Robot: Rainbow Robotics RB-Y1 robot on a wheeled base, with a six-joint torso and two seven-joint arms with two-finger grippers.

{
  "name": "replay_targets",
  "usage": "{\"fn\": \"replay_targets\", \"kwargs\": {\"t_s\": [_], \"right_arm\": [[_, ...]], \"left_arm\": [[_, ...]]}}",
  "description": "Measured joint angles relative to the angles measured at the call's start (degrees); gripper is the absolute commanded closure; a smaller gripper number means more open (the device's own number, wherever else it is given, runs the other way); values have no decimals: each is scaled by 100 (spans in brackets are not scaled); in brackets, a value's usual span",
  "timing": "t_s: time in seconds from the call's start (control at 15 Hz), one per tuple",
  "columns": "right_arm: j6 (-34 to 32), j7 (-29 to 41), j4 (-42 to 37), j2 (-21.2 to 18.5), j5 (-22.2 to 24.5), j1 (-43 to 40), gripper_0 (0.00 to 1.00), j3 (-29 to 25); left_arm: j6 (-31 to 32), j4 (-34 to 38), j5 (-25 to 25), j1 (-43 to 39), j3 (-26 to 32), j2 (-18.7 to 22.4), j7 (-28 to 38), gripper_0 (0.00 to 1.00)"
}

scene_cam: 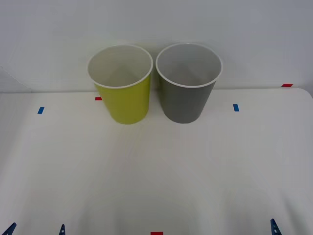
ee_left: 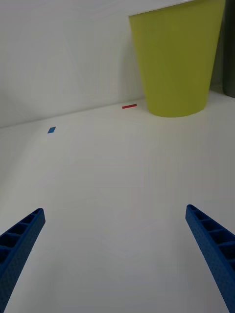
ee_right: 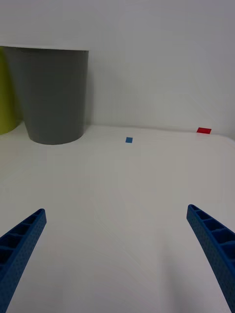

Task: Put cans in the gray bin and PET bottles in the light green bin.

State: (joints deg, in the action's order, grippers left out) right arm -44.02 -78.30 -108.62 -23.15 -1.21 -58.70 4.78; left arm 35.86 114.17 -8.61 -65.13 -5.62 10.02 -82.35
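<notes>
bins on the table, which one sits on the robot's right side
The gray bin. It stands at the far edge of the table, on the right in the front view; the light green bin of the same shape stands close beside it on its left.

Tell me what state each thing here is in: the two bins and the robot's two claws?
light green bin: upright at the table's far edge, nothing visible inside.
gray bin: upright beside it, on the robot's right, nothing visible inside.
left gripper: open, holding nothing, over bare table.
right gripper: open, holding nothing, over bare table.
</notes>
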Motion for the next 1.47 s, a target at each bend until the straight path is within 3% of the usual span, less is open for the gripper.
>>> {"fn": "replay_targets", "kwargs": {"t_s": [1.47], "right_arm": [[-38, -9, 7, 4, -2, -10, 0, -65]], "left_arm": [[0, 0, 0, 0, 0, 0, 0, 0]]}}
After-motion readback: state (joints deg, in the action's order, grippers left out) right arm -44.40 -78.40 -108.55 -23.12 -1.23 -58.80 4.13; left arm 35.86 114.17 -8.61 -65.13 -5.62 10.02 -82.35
